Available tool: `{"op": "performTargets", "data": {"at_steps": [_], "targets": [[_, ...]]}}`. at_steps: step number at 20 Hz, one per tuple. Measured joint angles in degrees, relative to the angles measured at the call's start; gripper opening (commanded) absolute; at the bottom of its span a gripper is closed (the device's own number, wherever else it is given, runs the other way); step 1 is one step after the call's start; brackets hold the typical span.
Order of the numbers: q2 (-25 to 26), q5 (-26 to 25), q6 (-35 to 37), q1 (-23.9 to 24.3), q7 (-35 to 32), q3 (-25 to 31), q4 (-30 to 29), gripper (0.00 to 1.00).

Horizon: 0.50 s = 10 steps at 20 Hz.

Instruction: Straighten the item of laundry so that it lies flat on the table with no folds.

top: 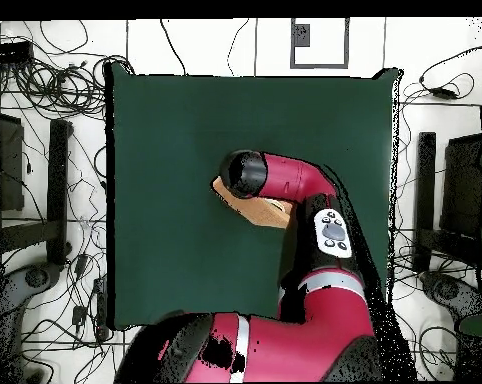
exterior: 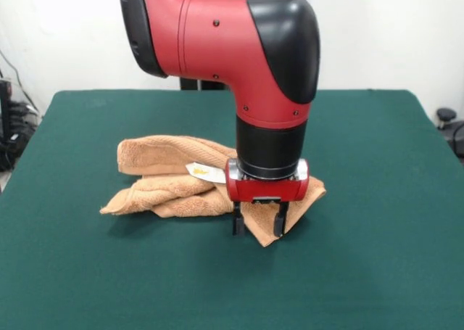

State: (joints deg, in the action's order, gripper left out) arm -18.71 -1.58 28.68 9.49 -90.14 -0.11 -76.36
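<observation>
The light-brown towel lies crumpled and folded over itself near the middle of the green table. Its white tag with yellow print shows on top. My gripper points straight down at the towel's near right corner. Its two fingers stand apart, one on each side of that corner, low at the cloth. In the overhead view only a small part of the towel shows beside the red arm on the table; the gripper is hidden under the arm.
The green cloth runs wide on all sides of the towel. Off the table, cables and stands lie on the floor to both sides in the overhead view.
</observation>
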Motion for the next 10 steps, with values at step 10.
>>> {"op": "performTargets", "data": {"at_steps": [10], "targets": [[1.72, 0.46, -0.13, 0.01, 0.0, -0.01, 0.43, 1.0]]}}
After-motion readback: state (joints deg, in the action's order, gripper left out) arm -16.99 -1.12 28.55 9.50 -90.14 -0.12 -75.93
